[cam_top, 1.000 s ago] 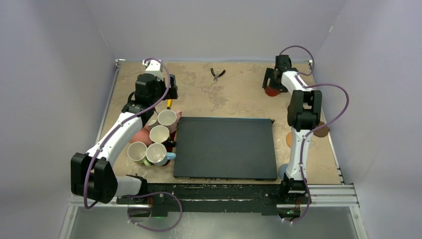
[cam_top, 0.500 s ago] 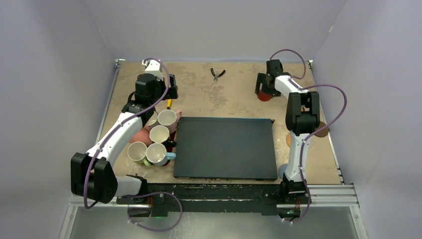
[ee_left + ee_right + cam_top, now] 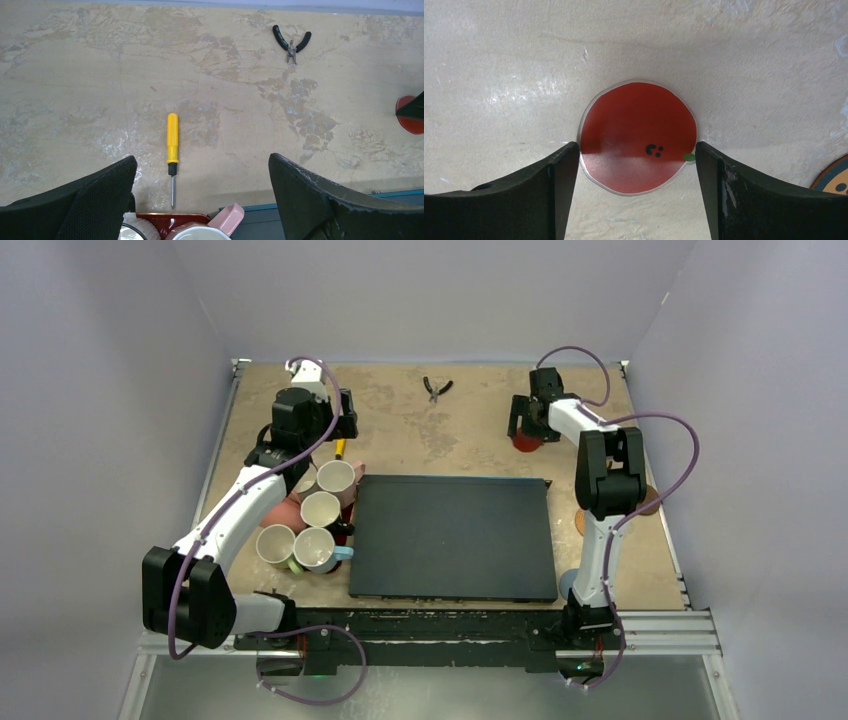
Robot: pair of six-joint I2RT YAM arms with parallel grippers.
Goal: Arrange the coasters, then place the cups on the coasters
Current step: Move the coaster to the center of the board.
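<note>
A red coaster (image 3: 639, 137) lies flat between the fingers of my right gripper (image 3: 635, 152), and both tips touch its rim. From above, the right gripper (image 3: 526, 424) sits at the back right over this red coaster (image 3: 524, 444). Several cups (image 3: 320, 508) stand bunched on a red tray (image 3: 165, 218) left of the mat. My left gripper (image 3: 202, 165) hovers open above the tray's far end, holding nothing, with a pink cup handle (image 3: 227, 220) below it. More coasters lie by the right arm: brown (image 3: 647, 503), cork (image 3: 579, 521) and grey-blue (image 3: 566, 585).
A large black mat (image 3: 452, 537) fills the middle of the table. A yellow screwdriver (image 3: 172, 145) lies just beyond the tray, and black pliers (image 3: 291, 41) lie at the back. The edge of another patterned coaster (image 3: 836, 176) shows at the right wrist view's lower right.
My right gripper has slid left and a little nearer, and the red coaster has come along between its fingers. The left arm has not moved.
</note>
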